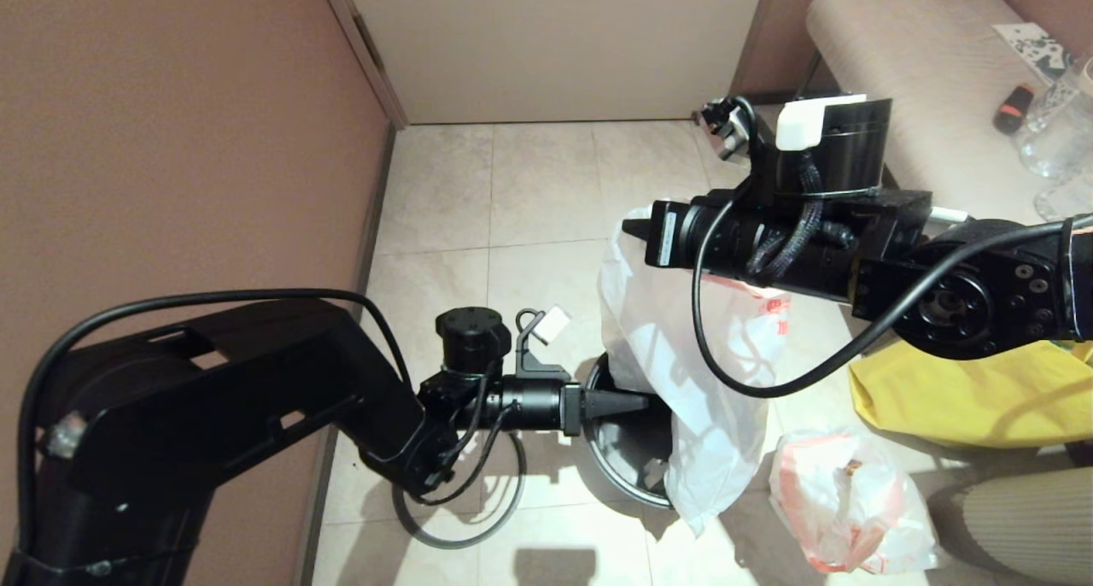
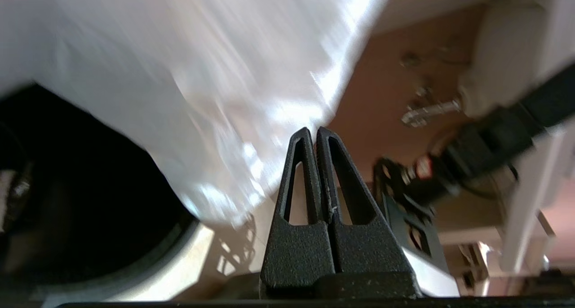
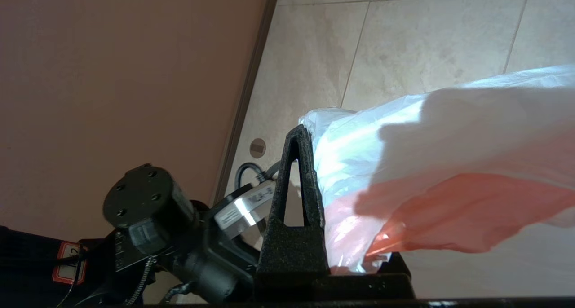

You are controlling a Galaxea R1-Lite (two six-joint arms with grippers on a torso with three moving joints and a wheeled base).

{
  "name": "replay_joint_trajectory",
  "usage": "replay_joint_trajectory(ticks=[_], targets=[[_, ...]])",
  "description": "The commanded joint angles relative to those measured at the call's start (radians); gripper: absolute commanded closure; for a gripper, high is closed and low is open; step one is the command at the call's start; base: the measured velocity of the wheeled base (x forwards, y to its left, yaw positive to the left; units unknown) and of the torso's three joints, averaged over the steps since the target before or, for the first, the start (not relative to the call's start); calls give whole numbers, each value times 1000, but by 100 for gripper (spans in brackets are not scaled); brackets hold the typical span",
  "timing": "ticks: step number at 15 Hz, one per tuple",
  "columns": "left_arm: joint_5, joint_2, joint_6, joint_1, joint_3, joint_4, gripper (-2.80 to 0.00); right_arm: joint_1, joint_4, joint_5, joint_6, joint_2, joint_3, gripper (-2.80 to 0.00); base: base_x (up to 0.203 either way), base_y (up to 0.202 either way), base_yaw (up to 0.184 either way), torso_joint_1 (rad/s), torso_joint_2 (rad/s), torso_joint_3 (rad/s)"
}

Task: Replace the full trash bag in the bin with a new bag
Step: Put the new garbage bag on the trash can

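The new bag (image 1: 683,372) is thin white plastic with red print. It hangs from my right gripper (image 1: 634,225), which is shut on its pink-hemmed top edge, and its lower part drapes over the far side of the bin (image 1: 616,462). In the right wrist view the new bag (image 3: 449,151) covers one finger of that gripper (image 3: 314,135). My left gripper (image 1: 642,402) is shut and empty, pointing level over the bin's mouth beside the hanging plastic. Its wrist view shows the left gripper (image 2: 313,132), the new bag (image 2: 202,97) and the bin (image 2: 67,200). The full trash bag (image 1: 845,501) lies on the floor to the right.
A yellow cloth tote (image 1: 965,398) sits right of the bags. A padded bench (image 1: 922,65) with glassware stands at the back right. A brown wall (image 1: 171,142) runs along the left. A thin dark ring (image 1: 461,542) lies on the tiles under my left wrist.
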Motion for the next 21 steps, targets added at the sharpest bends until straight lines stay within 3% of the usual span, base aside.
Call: replay_joint_trajectory(ticks=[1,3,5,6,8,12,14,16,17,19,21], targets=[[29,21,8,-29,-116,182,0,-18,-2,7,2,3,-24,0,0,0,0,0,0,0],[141,35,46,-108,-177,303,0,-32,-1,8,2,12,-33,0,0,0,0,0,0,0],[200,87,65,-144,-201,322,0,-43,5,9,2,24,-40,0,0,0,0,0,0,0],[231,96,112,-172,-198,349,0,-43,7,11,1,26,-42,0,0,0,0,0,0,0],[261,99,207,-227,-188,422,0,-42,25,23,-9,39,-54,0,0,0,0,0,0,0],[278,53,236,-287,-110,408,0,-41,79,27,-23,55,-82,0,0,0,0,0,0,0],[288,91,250,-291,-155,392,0,-37,78,27,-23,65,-82,0,0,0,0,0,0,0],[348,131,253,-299,-196,388,0,-39,78,27,-23,72,-86,0,0,0,0,0,0,0],[383,161,254,-302,-219,388,0,-37,79,27,-23,75,-85,0,0,0,0,0,0,0],[531,207,258,-304,-305,389,0,-16,79,26,-23,70,-84,0,0,0,0,0,0,0],[631,224,262,-296,-356,392,0,-3,79,25,-21,53,-82,0,0,0,0,0,0,0]])
